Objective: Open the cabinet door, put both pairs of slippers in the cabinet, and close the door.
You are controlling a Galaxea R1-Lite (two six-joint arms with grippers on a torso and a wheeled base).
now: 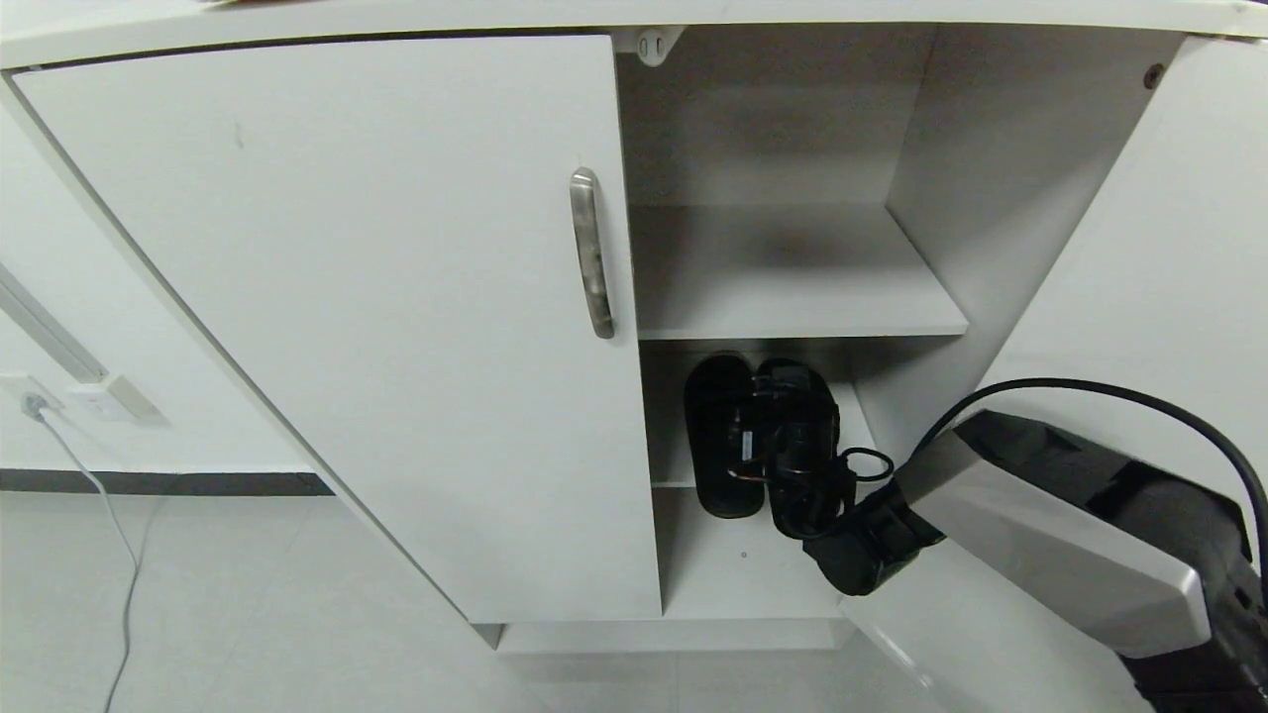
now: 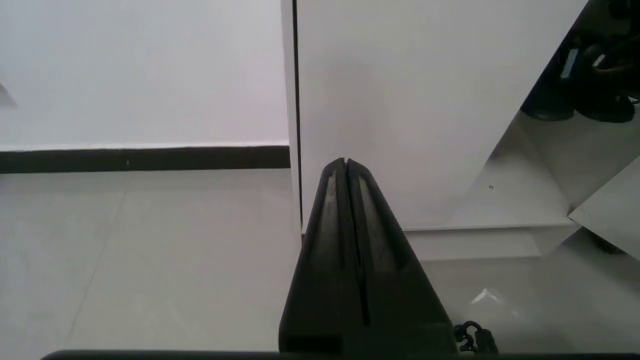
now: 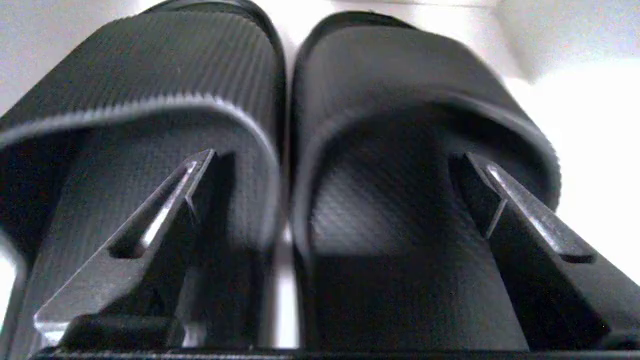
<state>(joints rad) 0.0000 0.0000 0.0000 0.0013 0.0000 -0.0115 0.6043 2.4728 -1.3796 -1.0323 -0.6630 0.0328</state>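
A pair of black slippers (image 1: 720,436) lies side by side on the bottom shelf of the white cabinet (image 1: 753,574), whose right door (image 1: 1169,248) stands open. My right gripper (image 1: 792,460) is inside that compartment, right over the pair. In the right wrist view it (image 3: 340,180) is open, one finger (image 3: 165,215) over the left slipper (image 3: 150,120) and the other over the right slipper (image 3: 420,150). Whether the fingers touch them I cannot tell. My left gripper (image 2: 343,170) is shut and empty, low over the floor before the closed left door (image 2: 420,100).
The left door (image 1: 347,297) is closed, with a metal handle (image 1: 591,253). The middle shelf (image 1: 792,287) is bare. A wall socket (image 1: 35,404) with a cable hanging to the tiled floor (image 1: 198,614) is at far left.
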